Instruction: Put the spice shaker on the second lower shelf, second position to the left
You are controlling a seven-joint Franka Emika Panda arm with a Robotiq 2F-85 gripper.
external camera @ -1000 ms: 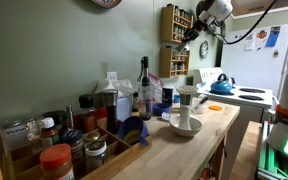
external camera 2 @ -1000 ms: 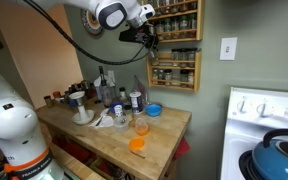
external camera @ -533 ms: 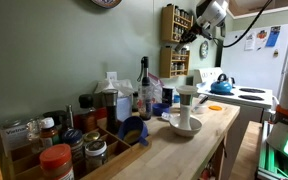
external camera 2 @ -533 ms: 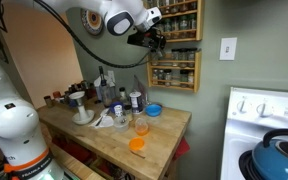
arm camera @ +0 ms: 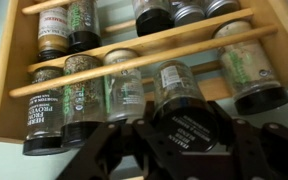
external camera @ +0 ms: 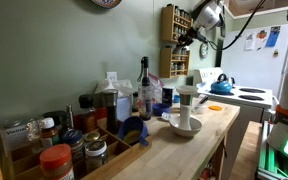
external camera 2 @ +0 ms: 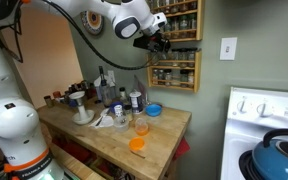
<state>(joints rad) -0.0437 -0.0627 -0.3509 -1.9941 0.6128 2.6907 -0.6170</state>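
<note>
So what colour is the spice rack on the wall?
Light brown wood; the spice rack shows best in the wrist view.

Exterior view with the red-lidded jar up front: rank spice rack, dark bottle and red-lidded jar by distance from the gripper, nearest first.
The gripper holds the spice shaker.
1. spice rack: on the wall, right at the gripper.
2. dark bottle: mid-counter, near the wall.
3. red-lidded jar: counter's opposite end, closest to the camera.

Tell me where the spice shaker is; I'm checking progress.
At the wrist view's bottom centre, the gripper holds the spice shaker before the jars in the spice rack.
</note>
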